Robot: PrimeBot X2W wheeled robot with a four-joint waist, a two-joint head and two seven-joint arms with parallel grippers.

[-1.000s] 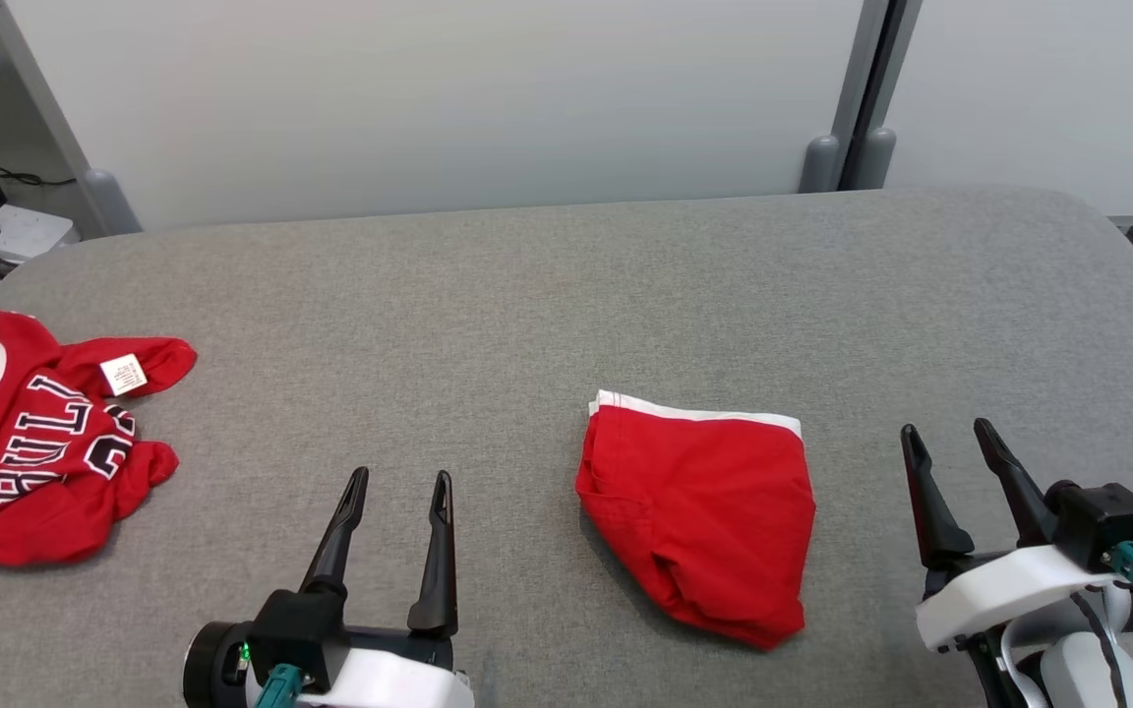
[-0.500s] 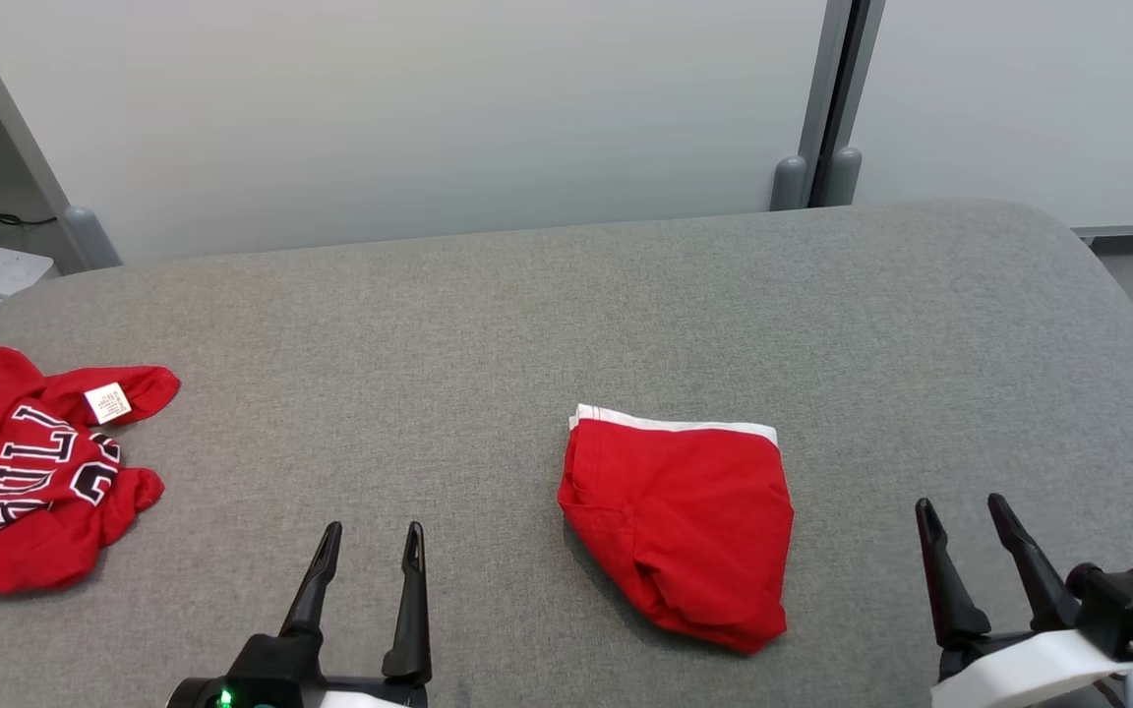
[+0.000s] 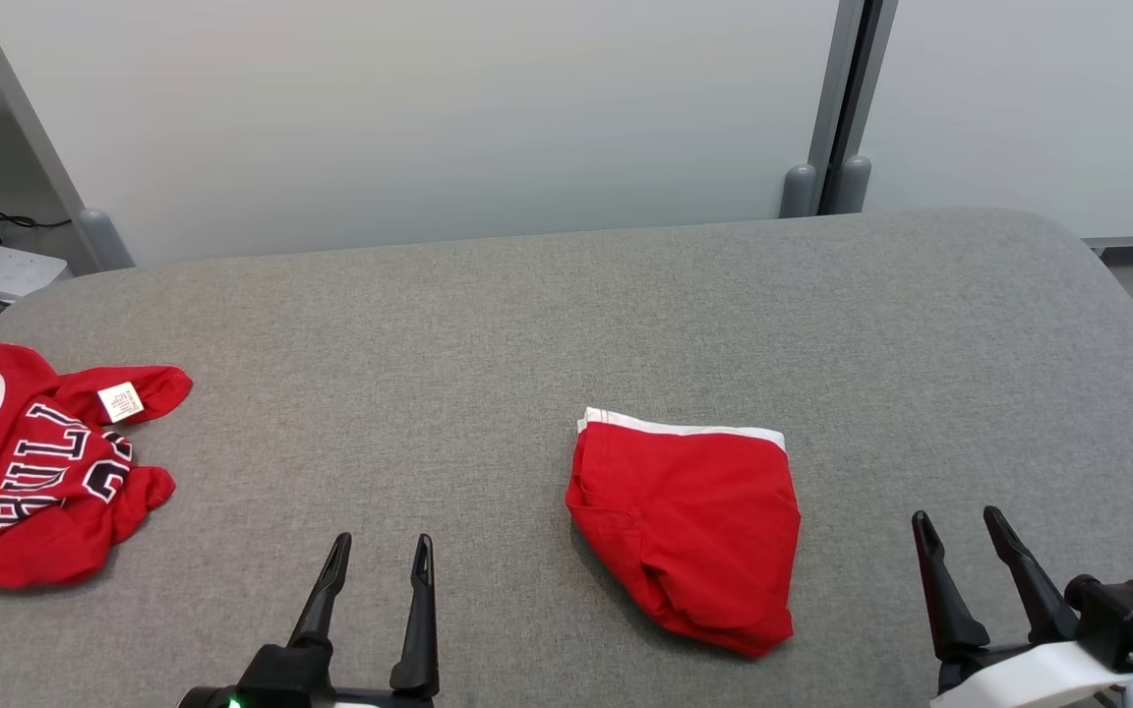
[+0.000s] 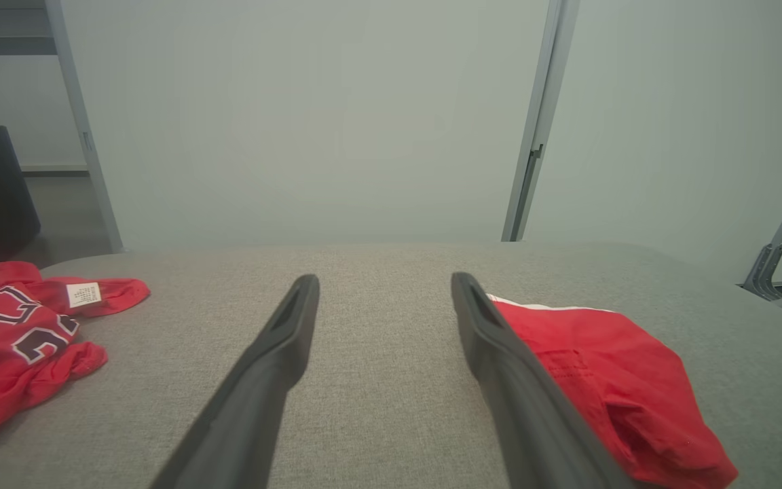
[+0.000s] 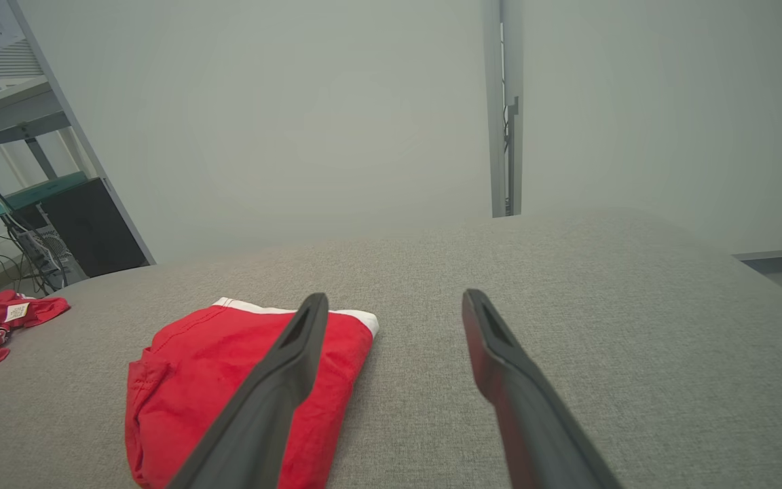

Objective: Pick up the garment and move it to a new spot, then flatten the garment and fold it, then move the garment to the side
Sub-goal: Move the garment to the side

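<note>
Red shorts (image 3: 689, 531): lay folded into a compact packet near the middle of the counter (image 3: 527, 324), between the two tools and touching neither. White waistband (image 3: 685, 428) was turned to the far edge.
Why there: judged, the fold looked done, so the packet sat within reach of both arms, awaiting the move to the side.
Writing on shorts: none visible.
Left tool (image 3: 383, 541): fingers spread wide, holding nothing, poised near the counter's front edge, to the shorts' left.
Right tool (image 3: 955, 514): likewise wide apart and empty, to the shorts' right, a little nearer the packet than the left one.
Why held so: judged, both were pulled clear of the cloth so that neither would disturb the fold.
Red jersey (image 3: 26, 492): crumpled at the counter's far left edge, well apart from the shorts; probably waiting its own turn.
Jersey lettering: black, white-edged capitals reading "BULL", turned sideways in the head view; the rest was lost in the folds.
Sewn-in tag (image 3: 121, 401): white, print too small to read.
</note>
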